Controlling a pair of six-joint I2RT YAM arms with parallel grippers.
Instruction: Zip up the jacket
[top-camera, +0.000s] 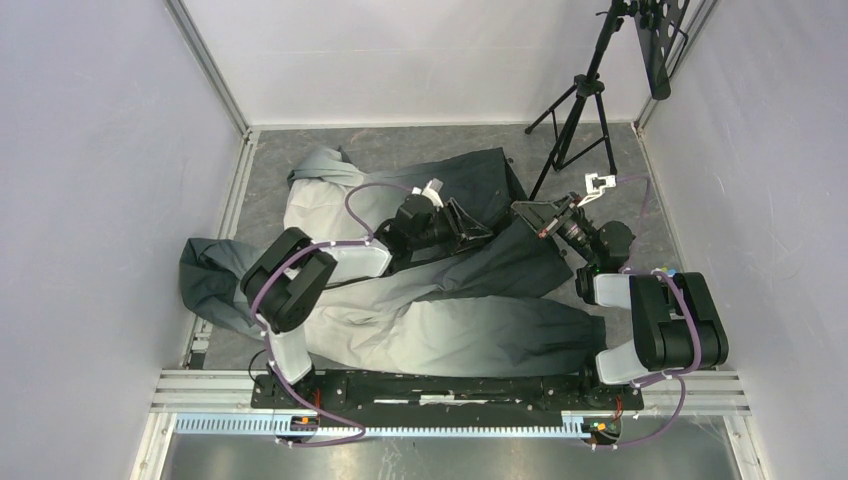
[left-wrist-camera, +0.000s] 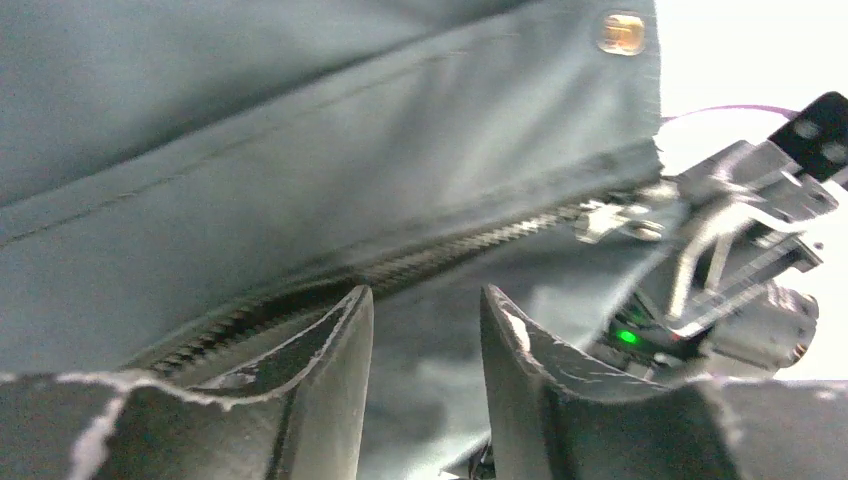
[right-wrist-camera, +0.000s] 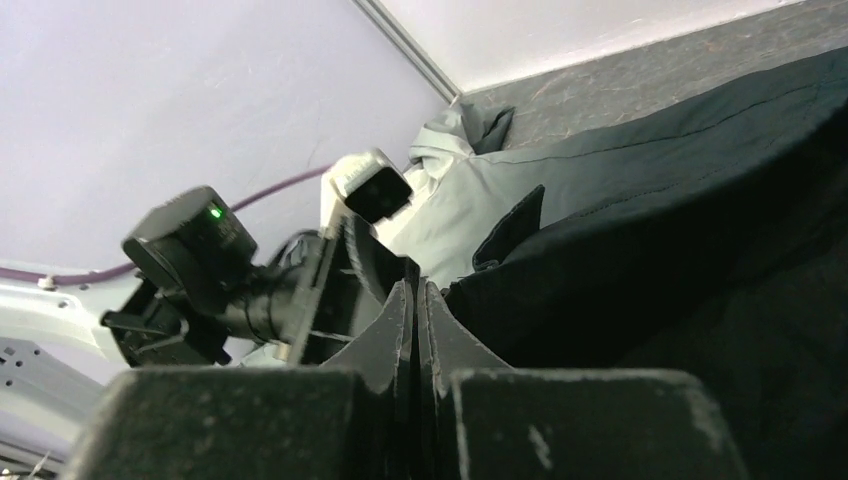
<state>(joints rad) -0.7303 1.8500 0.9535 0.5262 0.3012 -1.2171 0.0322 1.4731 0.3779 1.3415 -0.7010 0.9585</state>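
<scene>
The jacket (top-camera: 440, 320) lies spread across the table, pale grey toward the left and dark charcoal at the right. My left gripper (top-camera: 472, 230) hovers over its dark front. In the left wrist view this gripper (left-wrist-camera: 425, 290) is open, with only fabric behind the gap and the zipper teeth (left-wrist-camera: 450, 250) just above its fingertips. The metal slider (left-wrist-camera: 610, 220) sits at the zipper's right end, close to the right gripper (left-wrist-camera: 715, 235). My right gripper (top-camera: 525, 212) is shut (right-wrist-camera: 413, 285) on the jacket's dark edge (right-wrist-camera: 650, 230), which rises like a tent toward it.
A black tripod (top-camera: 580, 100) stands at the back right with a music stand above it. White walls close in the left, right and back. An aluminium rail (top-camera: 450, 385) runs along the near edge. A brass snap (left-wrist-camera: 622, 32) sits on the placket.
</scene>
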